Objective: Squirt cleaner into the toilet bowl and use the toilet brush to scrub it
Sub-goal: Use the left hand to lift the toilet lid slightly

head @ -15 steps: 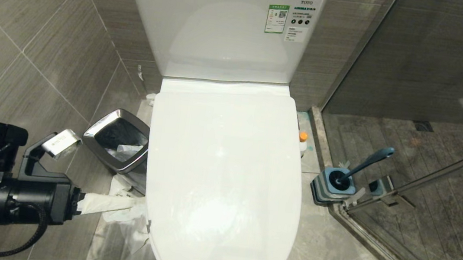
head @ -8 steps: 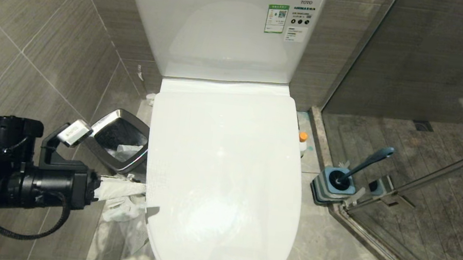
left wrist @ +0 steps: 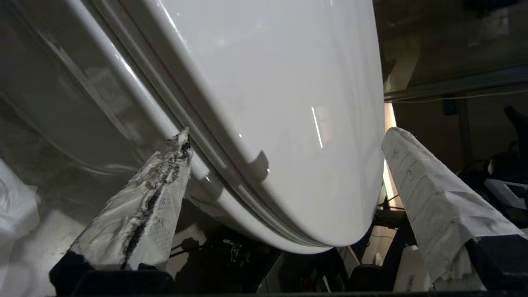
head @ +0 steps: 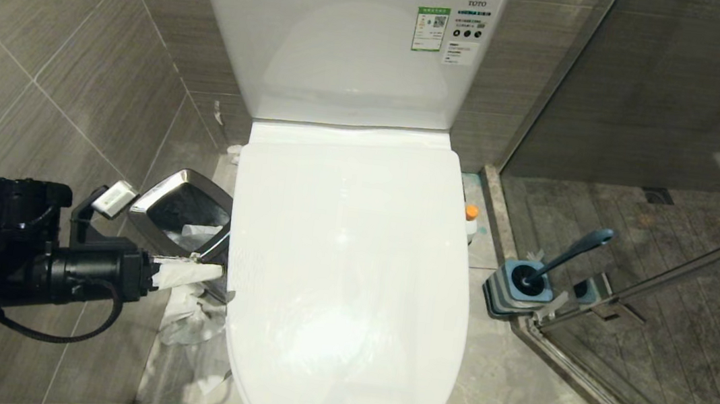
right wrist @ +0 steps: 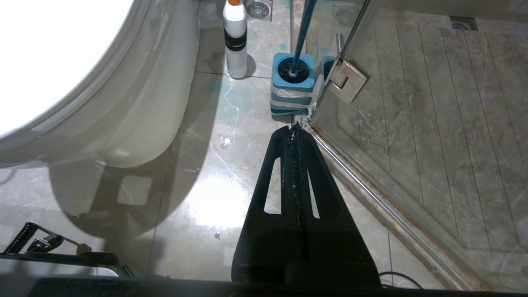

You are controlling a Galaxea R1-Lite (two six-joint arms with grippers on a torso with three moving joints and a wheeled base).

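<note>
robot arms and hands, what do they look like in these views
The left arm is matte black and cylindrical, with a black cable looping under it and a small white label on a bracket. The fingers of the left hand are wrapped in crinkled white paper. The right hand is bare black, with two tapered, slotted fingers.

One toilet bowl (head: 346, 261), one cleaner (right wrist: 235, 39), one toilet brush (head: 571, 252), one bin (head: 185, 223)

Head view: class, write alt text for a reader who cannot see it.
A white toilet with its lid shut fills the middle, and the left gripper, its fingers wrapped in white, reaches for the lid's edge beside a steel bin. On the other side stand a small orange-capped bottle and a brush in its holder.
</note>
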